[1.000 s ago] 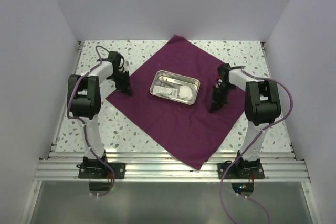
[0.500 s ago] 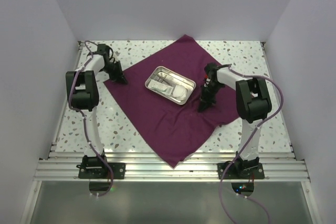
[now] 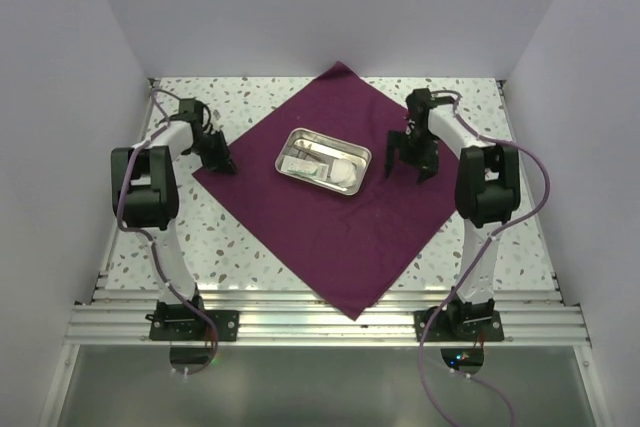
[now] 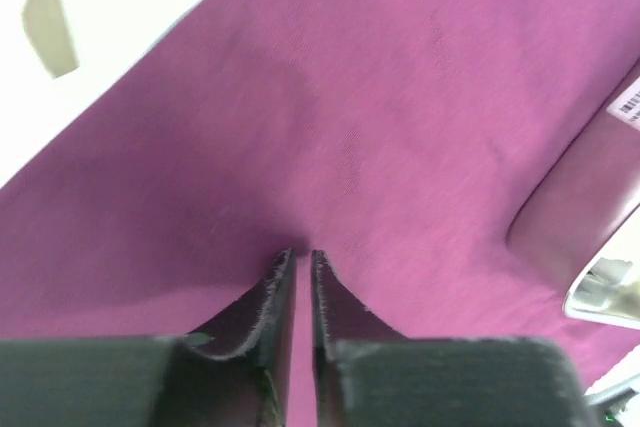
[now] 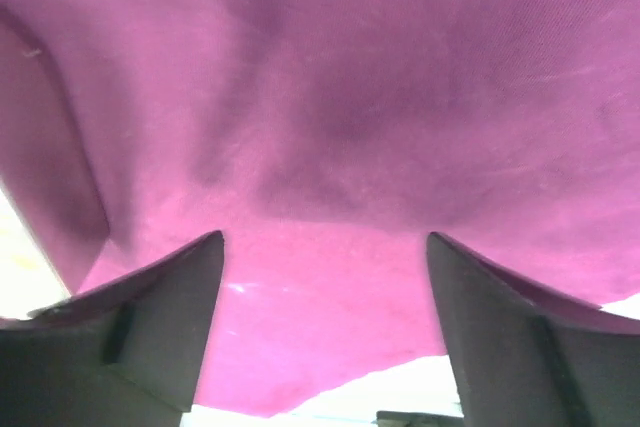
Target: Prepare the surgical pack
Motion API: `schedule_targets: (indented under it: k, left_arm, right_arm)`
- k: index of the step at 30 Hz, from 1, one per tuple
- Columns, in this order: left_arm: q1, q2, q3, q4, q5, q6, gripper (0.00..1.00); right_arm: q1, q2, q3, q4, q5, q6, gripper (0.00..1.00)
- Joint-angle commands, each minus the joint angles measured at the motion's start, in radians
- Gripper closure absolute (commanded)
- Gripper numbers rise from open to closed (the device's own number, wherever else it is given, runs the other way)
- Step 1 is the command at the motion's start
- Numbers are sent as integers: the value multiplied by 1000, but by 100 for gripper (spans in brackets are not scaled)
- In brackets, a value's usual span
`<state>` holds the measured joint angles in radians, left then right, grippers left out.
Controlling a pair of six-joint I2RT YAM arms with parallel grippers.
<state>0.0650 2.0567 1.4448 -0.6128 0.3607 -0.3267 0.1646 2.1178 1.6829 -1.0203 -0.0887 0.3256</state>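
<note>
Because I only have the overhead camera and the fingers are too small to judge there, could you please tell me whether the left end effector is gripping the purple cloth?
Observer: In its wrist view the left end effector has its fingers almost together, a thin slit between them, tips at the cloth; I cannot tell if any fabric is pinched.
Operator: Thank you. And the right one?
Observer: The right end effector is wide open over the cloth, with nothing between its fingers.
Operator: Anything more about the tray?
Observer: The left wrist view catches the tray at its right edge, with a barcode label showing by it.
</note>
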Motion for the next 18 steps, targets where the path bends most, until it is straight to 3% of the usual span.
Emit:
schedule_targets:
  k: [1,5,13,18]
  left_arm:
    - [10,-114,-8,39,-85,8,77]
    - [10,-118,58,38,-19,0,75]
    - [-11,-112,49,111,165,-95,75]
    - [-24,-121,42,117,182,-112,76]
  right_arm:
    - [10,-94,58,-32,26,-7,1]
    - [21,-101,86,-6,-123,64,1]
    - [121,17,227,25,-192,144,2]
    - [151,96,284,16,-169,187,14]
